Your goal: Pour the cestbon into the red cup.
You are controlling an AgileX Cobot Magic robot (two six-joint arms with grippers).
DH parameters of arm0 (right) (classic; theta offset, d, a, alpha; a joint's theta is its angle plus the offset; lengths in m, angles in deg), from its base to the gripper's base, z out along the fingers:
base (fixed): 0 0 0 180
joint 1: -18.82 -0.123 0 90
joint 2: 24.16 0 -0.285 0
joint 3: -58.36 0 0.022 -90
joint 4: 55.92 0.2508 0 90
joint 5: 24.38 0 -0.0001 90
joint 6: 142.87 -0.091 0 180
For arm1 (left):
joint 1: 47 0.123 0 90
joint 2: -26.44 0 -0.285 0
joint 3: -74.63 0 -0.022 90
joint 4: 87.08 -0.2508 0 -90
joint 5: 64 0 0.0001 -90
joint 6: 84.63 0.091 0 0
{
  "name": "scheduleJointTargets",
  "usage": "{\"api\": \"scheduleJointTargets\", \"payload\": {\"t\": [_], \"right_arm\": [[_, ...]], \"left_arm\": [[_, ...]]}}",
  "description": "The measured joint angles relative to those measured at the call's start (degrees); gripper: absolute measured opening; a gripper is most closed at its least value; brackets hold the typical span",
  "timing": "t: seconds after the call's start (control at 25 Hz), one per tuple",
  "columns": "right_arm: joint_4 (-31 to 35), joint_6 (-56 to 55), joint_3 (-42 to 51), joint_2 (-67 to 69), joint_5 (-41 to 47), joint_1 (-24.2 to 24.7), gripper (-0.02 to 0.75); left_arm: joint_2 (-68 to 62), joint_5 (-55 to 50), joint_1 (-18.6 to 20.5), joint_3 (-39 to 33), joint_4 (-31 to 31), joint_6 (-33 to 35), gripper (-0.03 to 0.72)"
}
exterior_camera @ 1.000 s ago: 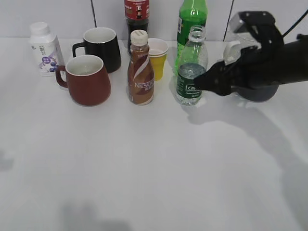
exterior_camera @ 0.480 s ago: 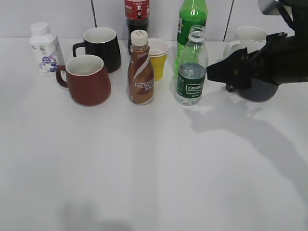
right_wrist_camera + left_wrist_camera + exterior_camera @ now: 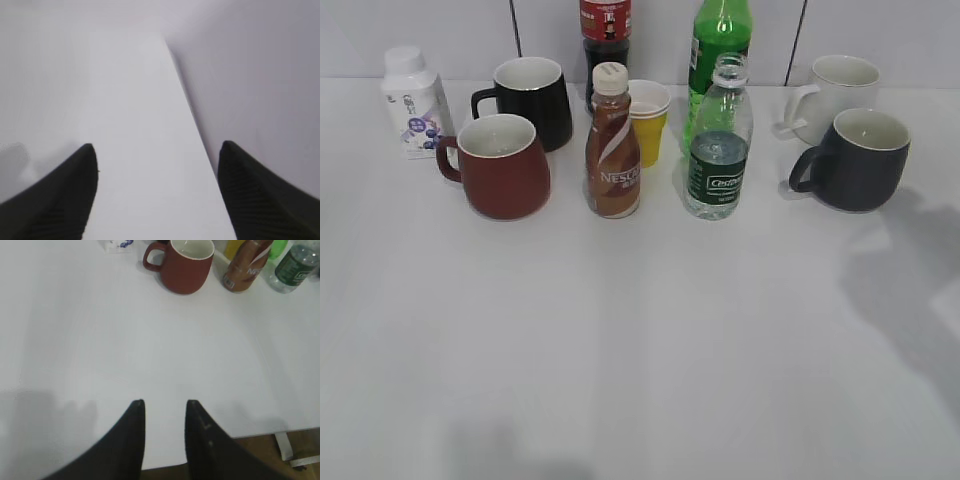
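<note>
Standing upright just right of the brown coffee bottle (image 3: 612, 145), the water bottle (image 3: 718, 140) is nearer the right gripper (image 3: 157, 195), spread wide and empty off-frame; red mug (image 3: 502, 165) sits left, left gripper (image 3: 165, 427) slightly parted, empty

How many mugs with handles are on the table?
4: the red cup front left, a black mug behind it, a dark grey mug right, a white mug behind that.
</note>
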Motion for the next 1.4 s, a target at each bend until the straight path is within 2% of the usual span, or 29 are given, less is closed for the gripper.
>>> {"api": "scheduleJointTargets", "payload": {"t": [0.08,0.2,0.24,0.36,0.48,0.76,1.04,1.16,1.4], "right_arm": [[18.9,9.9,0.0,-0.5,3.1,0.0,0.541],[47.6,38.6,0.1,-1.1,3.4,-0.1,0.512],[55.4,44.5,0.2,-1.8,3.6,-0.1,0.51],[68.6,56.6,1.8,-7.6,5.3,-0.2,0.503],[72.6,61.0,4.8,-19.0,9.0,-0.4,0.503],[74.9,64.1,9.4,-51.0,21.1,-0.5,0.503],[79.4,70.3,14.1,-75.8,22.6,-0.5,0.503],[80.4,72.5,15.6,-80.8,20.3,-0.5,0.503],[80.4,72.6,16.0,-79.2,19.1,-0.6,0.502]], "left_arm": [[1.2,-0.1,0.0,0.0,0.2,0.0,0.211],[2.8,-0.1,0.0,-0.4,0.2,0.0,0.21],[3.4,0.0,0.0,-1.0,0.2,0.0,0.21],[6.9,0.0,0.0,-4.6,0.2,0.0,0.21],[12.6,-0.1,0.0,-8.7,0.5,0.6,0.214],[18.9,-0.5,0.0,-12.7,-0.3,9.1,0.222],[18.9,2.5,0.0,-13.4,-2.8,10.2,0.225],[18.9,6.8,0.0,-14.9,-3.9,10.2,0.225],[18.9,8.6,0.0,-16.1,-4.6,10.2,0.225]]}}
